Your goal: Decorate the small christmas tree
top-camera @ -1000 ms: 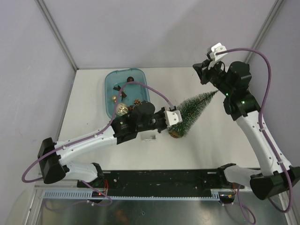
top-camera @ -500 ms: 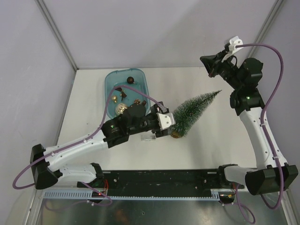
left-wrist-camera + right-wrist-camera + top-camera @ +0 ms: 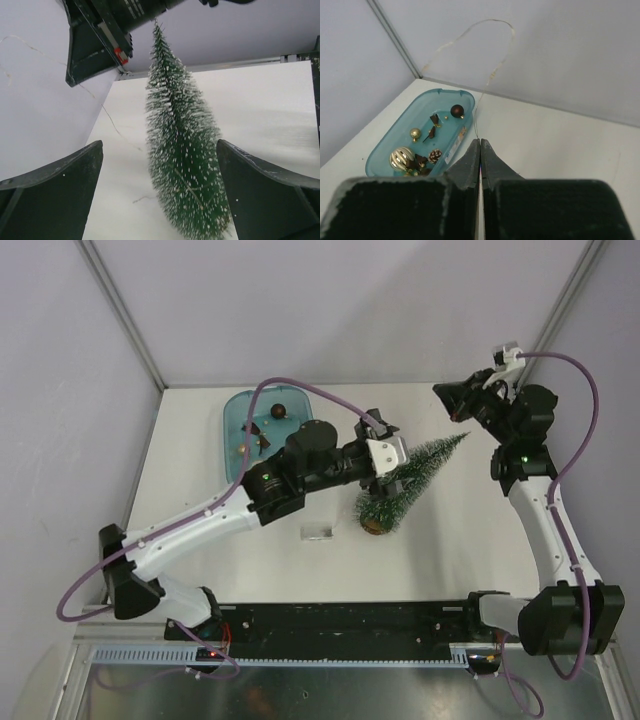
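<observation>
Two hazards stand out, and the bigger one is the small christmas tree (image 3: 400,490). It leans over the worktop (image 3: 450,560), its brown base near the front middle and its tip up close to the right tool (image 3: 480,142). The left tool (image 3: 159,142) brackets its lower half with fingers spread wide. The left wrist view shows a bare gap on only one side, so nothing seems to steady the trunk. I judge that a sideways nudge from either finger, or a pull from above, could topple it.

The smaller hazard is the thin wire (image 3: 492,75) pinched between the right tool's pressed-together fingers. It rises and loops overhead, and a strand trails down toward the lower bristles in the left wrist view. If the right arm draws away, the wire could go taut and drag the tree, or slip from so slight a grip. Whether it is already hooked in the bristles I cannot tell.

As for pose, the left arm stretches diagonally from its near-left base, past the blue tray (image 3: 229,440) of ornaments, with its wrist high beside the tree. The right arm rears up from the near-right base and holds its tool high over the far right of the worktop, pointing leftward
</observation>
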You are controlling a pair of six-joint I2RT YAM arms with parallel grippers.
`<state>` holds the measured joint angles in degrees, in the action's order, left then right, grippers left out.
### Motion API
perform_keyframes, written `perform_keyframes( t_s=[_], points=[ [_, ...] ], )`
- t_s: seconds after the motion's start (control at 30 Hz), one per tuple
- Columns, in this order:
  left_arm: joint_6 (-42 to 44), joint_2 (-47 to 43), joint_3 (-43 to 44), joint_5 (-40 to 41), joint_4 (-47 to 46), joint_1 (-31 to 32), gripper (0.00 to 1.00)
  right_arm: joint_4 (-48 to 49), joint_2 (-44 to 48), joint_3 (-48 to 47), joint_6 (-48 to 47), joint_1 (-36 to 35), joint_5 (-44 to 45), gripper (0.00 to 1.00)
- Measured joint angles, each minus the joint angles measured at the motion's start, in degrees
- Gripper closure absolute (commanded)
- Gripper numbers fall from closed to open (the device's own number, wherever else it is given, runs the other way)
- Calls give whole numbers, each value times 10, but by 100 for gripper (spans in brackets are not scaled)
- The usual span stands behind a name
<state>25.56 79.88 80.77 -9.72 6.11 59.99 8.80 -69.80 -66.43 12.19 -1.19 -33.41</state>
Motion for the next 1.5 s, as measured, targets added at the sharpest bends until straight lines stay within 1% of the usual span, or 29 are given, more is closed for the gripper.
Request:
perform_keyframes(
  t_s=[0.13,0.3,0.43,0.5,0.53,0.57,0.7,0.73,0.8,0.93,1.13,1.37,1.5],
  points=[
    [-23,43,24,-22,-9,0,0,26,33,56,43,17,22,100],
    [-37,67,25,-53,-8,4,0,67,96,136,105,43,65,100],
    [-34,77,25,-60,-9,16,0,96,149,198,155,53,102,100],
    [-29,83,28,-57,-12,21,5,100,173,222,176,53,118,100],
    [-27,87,29,-55,-14,23,9,100,185,231,184,53,128,100],
    [-24,90,29,-51,-19,24,13,100,197,240,193,53,137,100],
    [-10,97,29,-25,-39,25,37,93,260,277,214,49,179,100],
    [-9,97,28,-19,-45,25,42,90,275,284,217,48,186,100],
    [-4,97,26,-4,-64,25,46,79,315,301,219,39,208,100],
    [0,97,14,23,-92,25,49,60,380,325,219,21,238,100],
    [1,97,5,47,-111,25,48,31,457,342,212,-4,254,100],
    [1,95,-9,53,-116,25,47,0,521,347,188,-29,225,100],
    [1,94,-13,53,-116,25,46,1,525,347,171,-53,193,100]
  ],
)
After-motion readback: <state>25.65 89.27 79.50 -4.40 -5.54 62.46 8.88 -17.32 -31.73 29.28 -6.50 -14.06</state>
